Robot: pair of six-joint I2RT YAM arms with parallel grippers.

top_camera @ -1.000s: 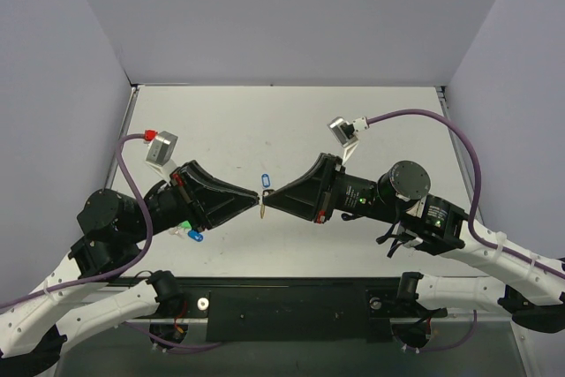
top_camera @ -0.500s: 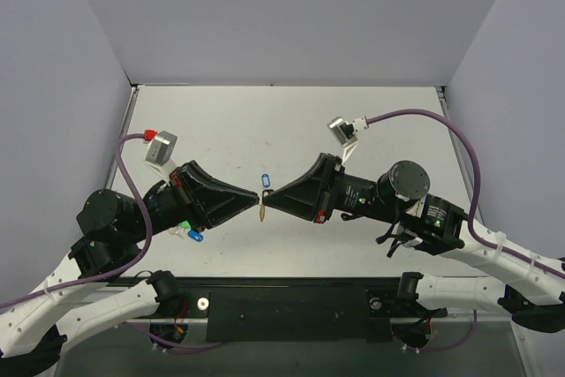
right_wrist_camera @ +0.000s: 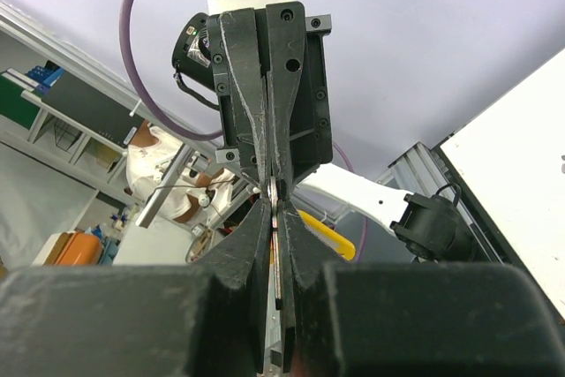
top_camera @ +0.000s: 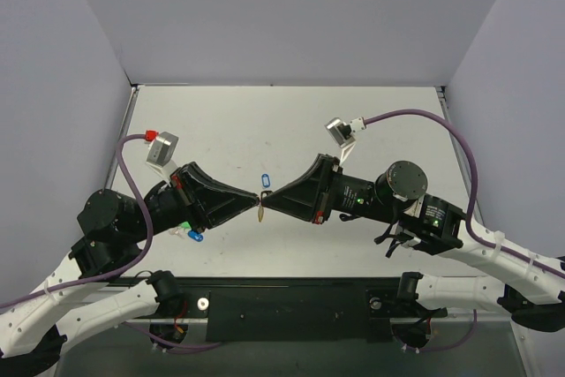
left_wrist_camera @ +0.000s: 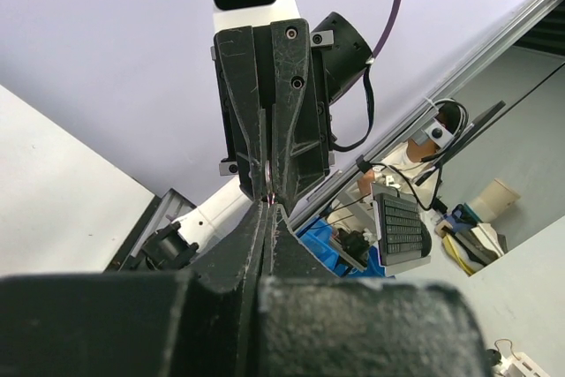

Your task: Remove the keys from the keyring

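In the top view my left gripper [top_camera: 254, 198] and right gripper [top_camera: 269, 198] meet tip to tip above the table's middle. The yellow-orange keyring tag [top_camera: 261, 211] hangs just below where they meet. In the right wrist view my right gripper [right_wrist_camera: 275, 202] is shut on a thin silver key [right_wrist_camera: 275, 258], seen edge-on between the jaws. The yellow tag [right_wrist_camera: 327, 237] shows just right of it. The left gripper [right_wrist_camera: 269, 174] faces it. In the left wrist view my left gripper [left_wrist_camera: 269, 207] is shut, tip against the right gripper [left_wrist_camera: 272, 178]. A bit of metal ring shows at the contact.
A blue tag [top_camera: 265, 181] lies on the white table [top_camera: 291, 121] just behind the grippers. Green, blue and white tags [top_camera: 191, 233] lie under my left arm. Grey walls close in the left, right and back.
The right arm has edged slightly to the left. Both gripper tips stay pressed together with the yellow tag hanging below.
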